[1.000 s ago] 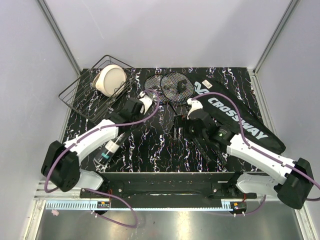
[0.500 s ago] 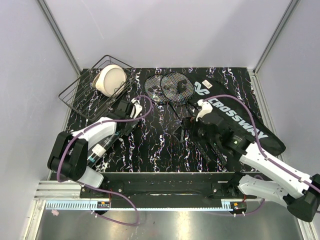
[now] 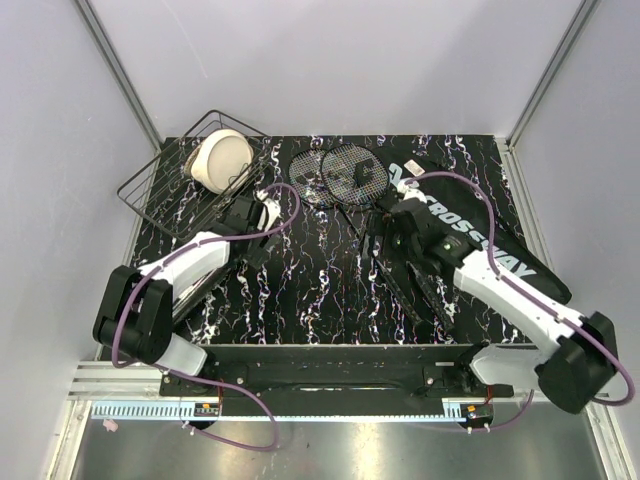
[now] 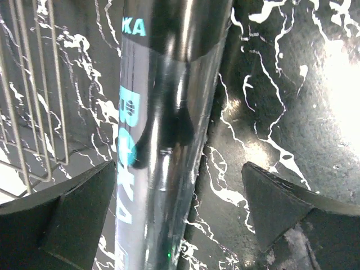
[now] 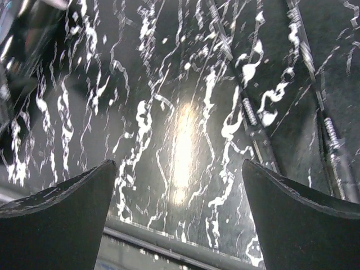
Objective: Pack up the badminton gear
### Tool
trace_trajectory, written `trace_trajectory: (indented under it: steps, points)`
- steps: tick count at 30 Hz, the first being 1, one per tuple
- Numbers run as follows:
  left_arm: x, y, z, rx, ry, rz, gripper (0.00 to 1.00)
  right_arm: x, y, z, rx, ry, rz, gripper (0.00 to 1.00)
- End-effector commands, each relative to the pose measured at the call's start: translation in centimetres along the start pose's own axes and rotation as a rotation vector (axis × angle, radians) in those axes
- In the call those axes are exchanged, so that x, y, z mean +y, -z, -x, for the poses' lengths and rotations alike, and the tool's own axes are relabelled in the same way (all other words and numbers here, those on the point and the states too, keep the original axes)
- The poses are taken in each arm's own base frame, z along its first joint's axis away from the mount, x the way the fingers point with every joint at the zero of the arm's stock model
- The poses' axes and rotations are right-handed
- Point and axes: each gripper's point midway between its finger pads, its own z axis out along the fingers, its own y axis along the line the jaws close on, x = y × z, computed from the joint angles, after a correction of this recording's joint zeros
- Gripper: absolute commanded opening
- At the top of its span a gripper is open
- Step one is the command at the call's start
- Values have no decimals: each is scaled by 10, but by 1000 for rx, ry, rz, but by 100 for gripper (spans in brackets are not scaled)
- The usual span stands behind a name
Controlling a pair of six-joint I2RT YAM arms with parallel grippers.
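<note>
Marbled tabletop (image 3: 300, 285) — shuttle tube (image 4: 163, 140), rackets (image 3: 340, 175)

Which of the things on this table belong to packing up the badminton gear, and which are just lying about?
For the job: two rackets, shuttle tube, CROSSWAY racket bag.
Lying about: wire basket, cream bowl-like object in it.

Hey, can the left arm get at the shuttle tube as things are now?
Probably yes: the left gripper is open and straddles the shuttle tube, with nothing lying over it. The wire basket stands close beside.
</note>
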Motion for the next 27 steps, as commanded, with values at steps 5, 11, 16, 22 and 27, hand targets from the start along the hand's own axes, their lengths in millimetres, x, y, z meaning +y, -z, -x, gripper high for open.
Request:
trace_trajectory:
  steps: [5, 11, 16, 22, 27]
  points:
    - [13, 61, 63, -184, 151, 26, 97, -81, -32, 79, -91, -472, -153, 100]
    - [-45, 184, 152, -622, 255, -305, 93, -180, -34, 96, -360, -923, -225, 100]
    - [-78, 264, 190, -979, 321, -647, 87, -224, -19, 134, -559, -776, -273, 100]
    - [-82, 260, 190, -1042, 253, -637, 83, -237, -54, 189, -304, -315, -318, 99]
    - [-95, 255, 171, -1035, 217, -671, 82, -272, -117, 188, -57, -177, -366, 95]
